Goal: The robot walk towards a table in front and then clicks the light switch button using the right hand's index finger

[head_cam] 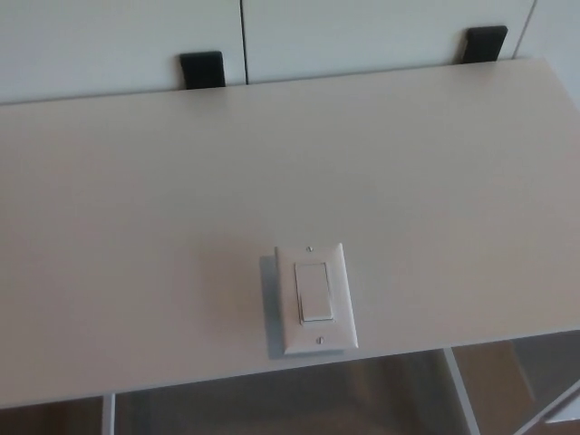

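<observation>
A white light switch plate (314,298) lies flat on the white table (181,227), close to the table's front edge and a little right of the middle. Its rocker button (314,293) is a white rectangle in the plate's centre, with a small screw above and below it. Neither of my hands shows in the head view.
White cabinet doors (272,36) stand behind the table's far edge, with two black brackets (201,69) (485,43) at their base. Below the front edge I see the table's white frame bars (460,390) and a brownish floor (272,408).
</observation>
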{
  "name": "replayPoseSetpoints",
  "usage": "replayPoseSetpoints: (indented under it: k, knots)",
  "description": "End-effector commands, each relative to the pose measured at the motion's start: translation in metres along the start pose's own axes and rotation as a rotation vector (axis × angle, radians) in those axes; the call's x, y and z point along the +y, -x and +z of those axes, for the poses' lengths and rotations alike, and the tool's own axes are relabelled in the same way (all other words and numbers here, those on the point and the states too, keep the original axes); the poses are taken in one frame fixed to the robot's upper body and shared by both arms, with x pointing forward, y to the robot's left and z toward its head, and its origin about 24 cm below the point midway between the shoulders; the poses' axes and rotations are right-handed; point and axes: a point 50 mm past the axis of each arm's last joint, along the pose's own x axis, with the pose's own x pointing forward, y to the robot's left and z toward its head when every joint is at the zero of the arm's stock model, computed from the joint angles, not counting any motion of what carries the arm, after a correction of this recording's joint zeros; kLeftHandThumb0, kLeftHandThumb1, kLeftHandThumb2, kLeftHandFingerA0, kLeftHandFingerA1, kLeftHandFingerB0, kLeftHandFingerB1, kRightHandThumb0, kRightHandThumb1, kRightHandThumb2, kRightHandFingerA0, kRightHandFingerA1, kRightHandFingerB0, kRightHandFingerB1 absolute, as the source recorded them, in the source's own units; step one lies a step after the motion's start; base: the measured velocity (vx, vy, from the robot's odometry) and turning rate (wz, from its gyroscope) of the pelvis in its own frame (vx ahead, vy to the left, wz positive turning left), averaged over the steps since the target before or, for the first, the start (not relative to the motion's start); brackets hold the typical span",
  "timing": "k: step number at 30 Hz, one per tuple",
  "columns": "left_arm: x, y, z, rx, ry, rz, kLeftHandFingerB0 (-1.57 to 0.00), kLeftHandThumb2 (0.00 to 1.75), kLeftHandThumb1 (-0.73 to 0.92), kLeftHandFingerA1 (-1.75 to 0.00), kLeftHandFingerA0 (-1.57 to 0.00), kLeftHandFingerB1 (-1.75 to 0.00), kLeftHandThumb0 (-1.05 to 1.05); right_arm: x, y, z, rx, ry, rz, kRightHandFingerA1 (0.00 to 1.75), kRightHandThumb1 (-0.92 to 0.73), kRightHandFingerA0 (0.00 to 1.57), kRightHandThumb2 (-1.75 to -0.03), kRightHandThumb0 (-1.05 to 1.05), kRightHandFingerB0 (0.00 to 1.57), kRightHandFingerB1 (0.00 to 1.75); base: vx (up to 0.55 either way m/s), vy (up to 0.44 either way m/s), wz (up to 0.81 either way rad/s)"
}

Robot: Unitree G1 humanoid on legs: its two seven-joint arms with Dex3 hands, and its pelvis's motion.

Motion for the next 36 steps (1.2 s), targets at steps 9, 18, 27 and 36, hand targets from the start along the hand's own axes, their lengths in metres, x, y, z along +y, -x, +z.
replayPoseSetpoints:
  k: [9, 18, 27, 36]
  knots:
    - [-0.013, 0.002, 0.012, -0.016, -0.009, -0.068, -0.16, 0.91, 0.49, -0.57, -0.31, -0.49, -0.15, 0.005, 0.007, 0.018, -0.125, 0.14, 0.001, 0.56, -0.6, 0.55, -0.55, 0.01, 0.36, 0.45, 0.0, 0.0, 0.0]
    - [-0.024, 0.005, 0.024, -0.062, -0.04, -0.108, -0.16, 0.9, 0.49, -0.56, -0.3, -0.49, -0.15, 0.046, 0.058, 0.073, -0.586, 0.215, 0.118, 0.62, -0.49, 0.65, -0.53, -0.23, 0.47, 0.51, 0.0, 0.0, 0.0]
    - [-0.023, 0.002, 0.032, -0.082, -0.037, -0.11, -0.16, 0.9, 0.49, -0.56, -0.28, -0.5, -0.14, 0.044, 0.141, 0.147, -1.055, 0.16, 0.068, 0.73, -0.32, 0.65, -0.8, -0.41, 0.46, 0.63, 0.0, 0.0, 0.0]
    - [-0.023, 0.0, 0.035, -0.082, -0.044, -0.118, -0.16, 0.91, 0.49, -0.57, -0.31, -0.5, -0.14, 0.052, 0.171, 0.22, -1.472, 0.601, -0.171, 0.54, -0.49, 0.46, -0.55, -0.65, 0.59, 0.5, 0.0, 0.0, 0.0]
